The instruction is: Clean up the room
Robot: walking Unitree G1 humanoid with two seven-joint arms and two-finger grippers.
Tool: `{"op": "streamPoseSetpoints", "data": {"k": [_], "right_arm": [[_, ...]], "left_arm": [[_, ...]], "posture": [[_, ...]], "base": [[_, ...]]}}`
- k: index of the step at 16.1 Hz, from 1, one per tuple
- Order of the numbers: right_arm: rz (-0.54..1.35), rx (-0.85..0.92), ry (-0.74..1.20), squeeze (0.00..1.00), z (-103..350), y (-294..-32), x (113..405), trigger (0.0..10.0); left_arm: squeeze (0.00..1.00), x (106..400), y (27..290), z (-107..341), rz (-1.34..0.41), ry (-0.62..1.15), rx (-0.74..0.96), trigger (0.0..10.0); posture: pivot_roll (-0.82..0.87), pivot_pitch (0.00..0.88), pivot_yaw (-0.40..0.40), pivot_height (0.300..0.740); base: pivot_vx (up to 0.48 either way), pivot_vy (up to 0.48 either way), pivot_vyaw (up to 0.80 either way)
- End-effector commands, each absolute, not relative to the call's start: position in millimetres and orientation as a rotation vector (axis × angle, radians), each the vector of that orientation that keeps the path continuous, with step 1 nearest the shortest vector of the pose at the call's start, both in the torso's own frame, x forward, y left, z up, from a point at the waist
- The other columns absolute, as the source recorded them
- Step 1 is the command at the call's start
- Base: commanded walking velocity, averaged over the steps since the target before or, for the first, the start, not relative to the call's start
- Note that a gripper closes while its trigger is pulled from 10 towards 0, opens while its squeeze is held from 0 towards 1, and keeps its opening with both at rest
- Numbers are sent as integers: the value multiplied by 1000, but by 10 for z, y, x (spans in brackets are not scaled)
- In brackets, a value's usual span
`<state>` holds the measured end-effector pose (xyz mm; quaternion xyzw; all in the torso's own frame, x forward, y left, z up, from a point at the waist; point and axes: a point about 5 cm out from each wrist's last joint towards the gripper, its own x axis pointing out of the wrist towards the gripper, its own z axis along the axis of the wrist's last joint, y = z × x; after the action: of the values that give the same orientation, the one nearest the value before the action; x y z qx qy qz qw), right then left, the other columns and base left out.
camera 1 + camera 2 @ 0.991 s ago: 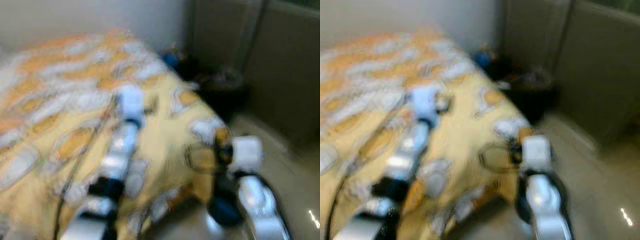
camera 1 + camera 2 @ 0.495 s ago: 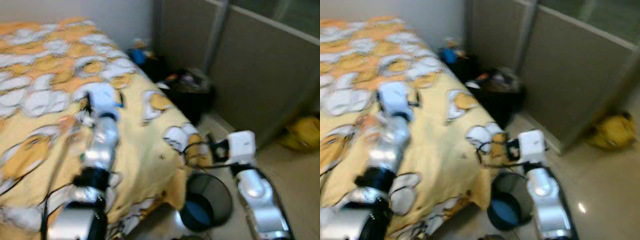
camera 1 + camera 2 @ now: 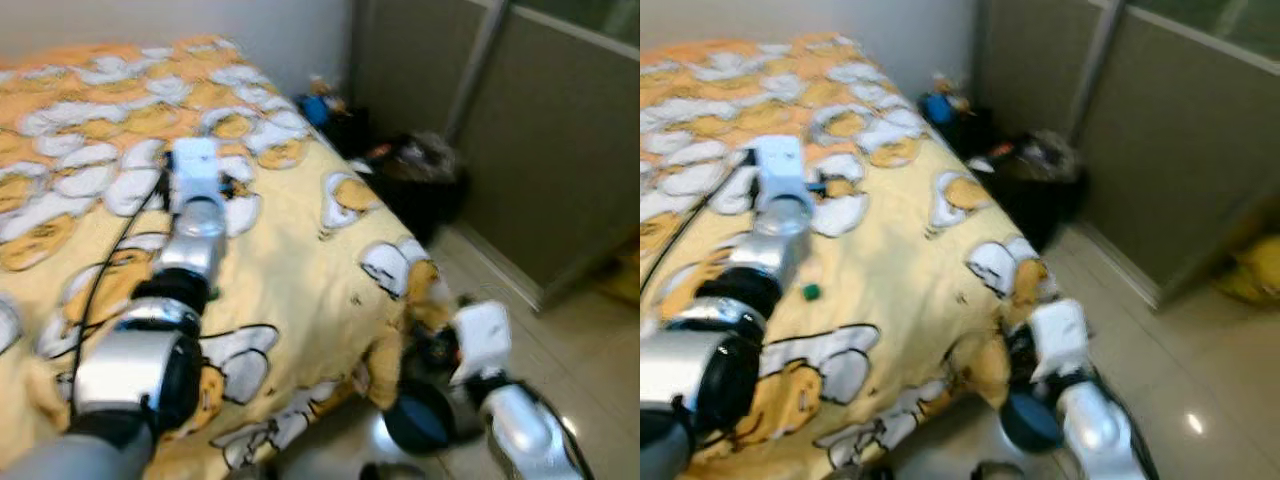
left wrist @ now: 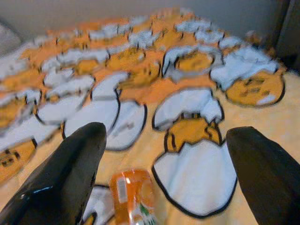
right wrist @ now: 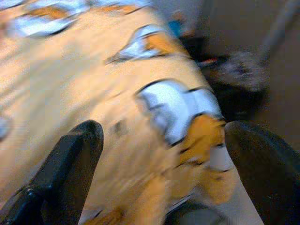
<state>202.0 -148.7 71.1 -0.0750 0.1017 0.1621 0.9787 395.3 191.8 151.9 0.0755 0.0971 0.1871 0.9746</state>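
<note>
An orange plastic bottle (image 4: 133, 194) lies on its side on the bed (image 3: 300, 250), resting on the yellow cover printed with white and orange egg figures. It has a pale label with a touch of green near its lower end. In the left wrist view it sits between the two spread black fingers of the left pincer (image 4: 164, 164), nearer the finger (image 4: 65, 173) beside it and touching neither. The bottle's green end lies on the cover beside the left arm.
</note>
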Motion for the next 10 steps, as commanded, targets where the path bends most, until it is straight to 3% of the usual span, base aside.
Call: {"op": "streamPoseSetpoints", "data": {"k": [1, 4, 6, 10], "right_arm": [[434, -147, 189, 0, 796, -1362, 1960, 10000], [556, -118, 269, 0, 839, -1298, 1629, 10000], [581, -104, 278, 0, 893, -1293, 1567, 10000], [667, -80, 293, 0, 1039, -1234, 1457, 10000]], "left_arm": [[0, 3963, 1938, 1535, 407, 213, 134, 10000], [0, 3953, 2118, 1603, 502, 198, 132, 10000], [0, 3932, 2141, 1558, 531, 214, 137, 10000], [0, 3803, 2460, 1495, 727, 210, 124, 10000]], "posture": [[-274, 165, 2, 740], [-310, 247, -14, 740], [-337, 287, -31, 740], [-373, 322, -58, 740]], "base": [[0, 0, 0], [0, 0, 0], [0, 0, 0], [0, 0, 0]]}}
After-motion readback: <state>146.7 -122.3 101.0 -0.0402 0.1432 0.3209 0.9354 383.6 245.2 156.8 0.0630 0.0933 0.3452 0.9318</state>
